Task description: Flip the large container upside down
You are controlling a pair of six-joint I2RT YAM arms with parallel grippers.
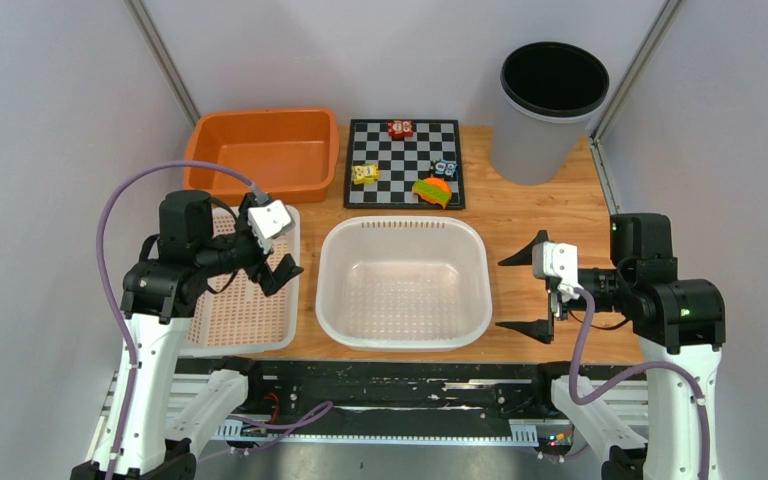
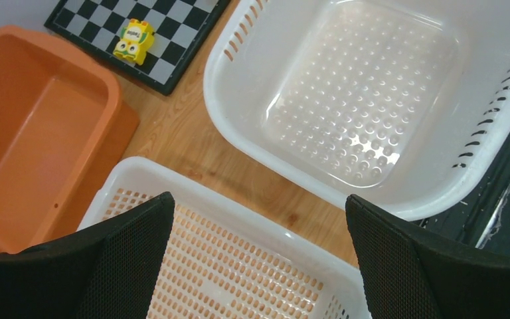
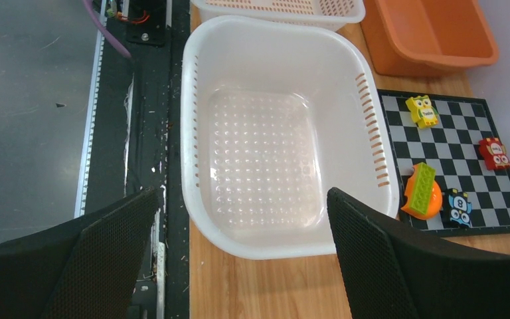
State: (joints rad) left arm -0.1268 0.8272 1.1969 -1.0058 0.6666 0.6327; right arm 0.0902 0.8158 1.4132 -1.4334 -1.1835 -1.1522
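Note:
The large white basin [image 1: 335,290] stands upright, open side up and empty, at the middle of the table's near edge. It also shows in the left wrist view [image 2: 220,100] and the right wrist view [image 3: 285,250]. My left gripper [image 1: 260,272] is open and empty; it hovers over the flat white tray, left of the basin [image 2: 257,199]. My right gripper [image 1: 521,292] is open and empty, just right of the basin and facing its right wall, apart from it [image 3: 242,193].
A flat perforated white tray [image 1: 245,315] lies left of the basin. An orange tub [image 1: 260,150] sits at the back left. A chessboard [image 1: 405,185] with small toy bricks lies behind the basin. A grey bin [image 1: 545,120] stands at the back right.

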